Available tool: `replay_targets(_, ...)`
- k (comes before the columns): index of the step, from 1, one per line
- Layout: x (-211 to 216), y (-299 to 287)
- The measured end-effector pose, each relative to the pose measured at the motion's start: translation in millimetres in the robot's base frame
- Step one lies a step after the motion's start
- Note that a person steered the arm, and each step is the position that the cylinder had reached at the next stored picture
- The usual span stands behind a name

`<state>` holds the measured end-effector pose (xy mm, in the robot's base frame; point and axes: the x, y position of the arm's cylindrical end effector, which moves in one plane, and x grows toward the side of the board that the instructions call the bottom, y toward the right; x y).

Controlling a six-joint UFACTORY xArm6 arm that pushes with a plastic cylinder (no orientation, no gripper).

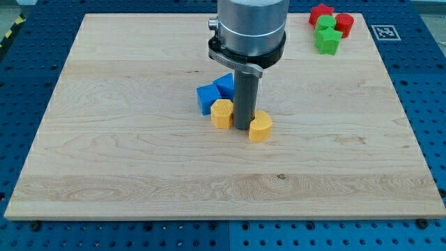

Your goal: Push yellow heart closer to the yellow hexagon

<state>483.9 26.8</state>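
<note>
Nearest the view's bottom on the pale wooden bench (125, 174), the yellow heart (260, 128) stands just right of the rod's tip (242, 128), apparently touching it, with the yellow hexagon (221, 113) just left of the rod, so the tip sits between the two. Behind the hexagon, two blue blocks (214, 92) press together, their shapes hard to make out and the right one partly hidden by the rod; no gripper is fitted, so no jaw state applies. Farthest, at the top right corner, red and green blocks (330, 26) cluster, and blue perforated flooring (21, 77) surrounds the bench.
</note>
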Motion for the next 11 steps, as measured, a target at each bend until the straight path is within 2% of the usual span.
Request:
replay_targets(1,37,8)
replay_targets(2,64,48)
replay_targets(3,68,83)
replay_targets(5,68,58)
replay_targets(11,-10,55)
